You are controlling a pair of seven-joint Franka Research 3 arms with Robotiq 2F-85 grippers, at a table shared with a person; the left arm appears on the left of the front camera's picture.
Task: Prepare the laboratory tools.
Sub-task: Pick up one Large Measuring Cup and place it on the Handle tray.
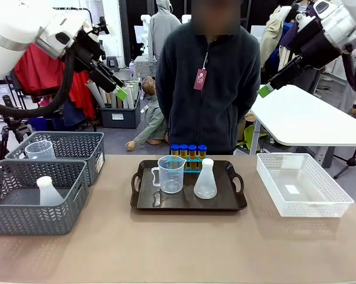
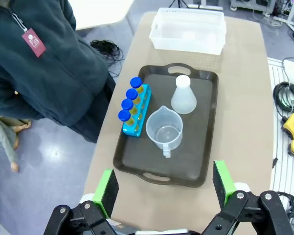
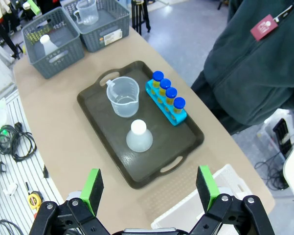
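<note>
Hanging high above the table, your left gripper (image 1: 119,90) sits at the end of an arm that comes in from the upper left and slopes down toward the middle, its green-padded fingers (image 2: 106,188) spread wide with nothing between them. Your right gripper (image 1: 265,90) mirrors it from the upper right, raised just as high, fingers (image 3: 205,185) parted and empty too. Both wrists tilt down at the table, so each wrist view looks onto the black handled tray (image 1: 147,202) from well above.

On that tray, at the table's middle, you have the clear handled measuring beaker (image 1: 170,174) standing upright on the left half, handle toward the robot's left and spout toward the right. Just beside it, to the right, stands the translucent white conical flask (image 1: 205,180), upright, narrow neck up. Behind the two, along the tray's far edge near the person (image 1: 208,83), the low blue four-hole rack (image 2: 137,111) holds the four small blue-capped tubes of amber liquid (image 1: 187,152) in a row, all upright.

Off to your left, two grey plastic baskets (image 1: 23,201) sit side by side; the nearer holds another white flask (image 1: 47,192), the farther another clear beaker (image 1: 40,150). To your right lies a white mesh basket (image 1: 302,184). The person stands at the far side, arms behind the back.
</note>
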